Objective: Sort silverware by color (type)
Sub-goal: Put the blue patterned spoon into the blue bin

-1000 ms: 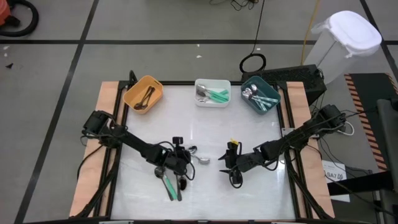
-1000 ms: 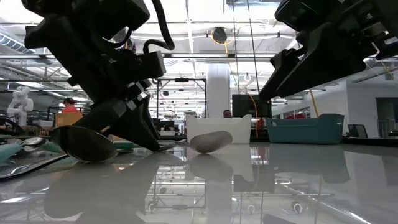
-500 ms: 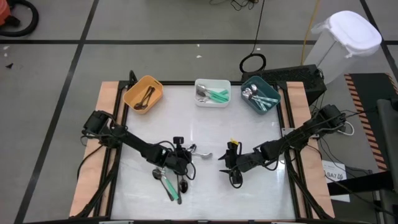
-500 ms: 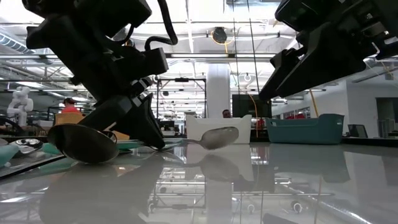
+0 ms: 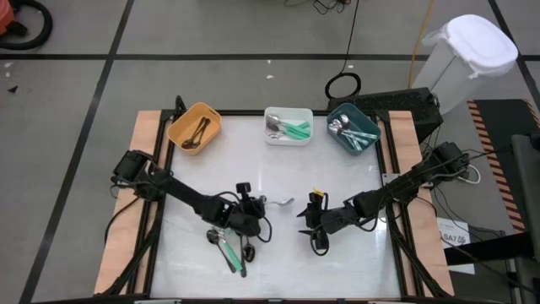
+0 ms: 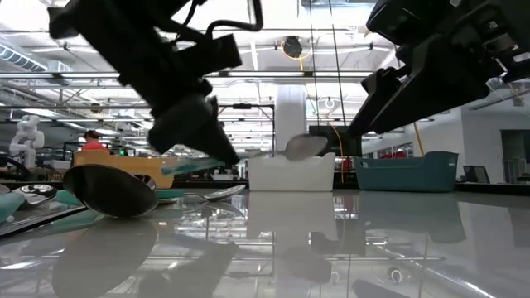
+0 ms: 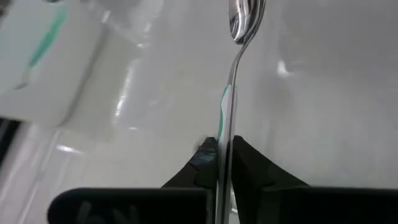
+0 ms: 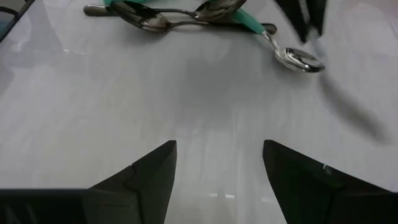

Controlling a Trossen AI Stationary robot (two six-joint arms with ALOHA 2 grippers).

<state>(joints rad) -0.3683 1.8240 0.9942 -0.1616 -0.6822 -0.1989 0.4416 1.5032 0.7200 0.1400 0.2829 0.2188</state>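
Observation:
My left gripper point(image 5: 258, 209) point(image 7: 224, 146) is shut on a spoon with a mint-green handle, near the table's middle. Its shiny bowl point(image 5: 287, 203) point(image 6: 305, 146) points toward the right arm. A few more spoons point(image 5: 232, 249) point(image 8: 186, 15) lie flat in a small pile on the table just on the near side of that gripper; one bowl point(image 6: 112, 190) looms large in the low view. My right gripper point(image 5: 309, 226) point(image 8: 217, 168) hovers open to the right of the held spoon, touching nothing. My left gripper pinches the spoon's handle point(image 7: 224, 127) between its two fingers, at the mint-green stretch. The spoon runs on along the fingers' line, bowl end point(image 7: 245, 18) farthest out. The spoon is lifted clear of the table and lies nearly level point(image 6: 248, 154).
Three bins stand along the far edge: orange point(image 5: 195, 127) with dark-handled spoons, white point(image 5: 288, 125) with green-handled ones, teal point(image 5: 353, 129) with silver and green. Bare table lies between the grippers and the bins. A white lidded bin point(image 5: 468, 51) stands off the table, far right.
My left gripper has risen and shifted slightly toward the table's right and far side with the spoon. The spoon's bowl lay on the table a second ago, tipped up, and now hangs clear above it.

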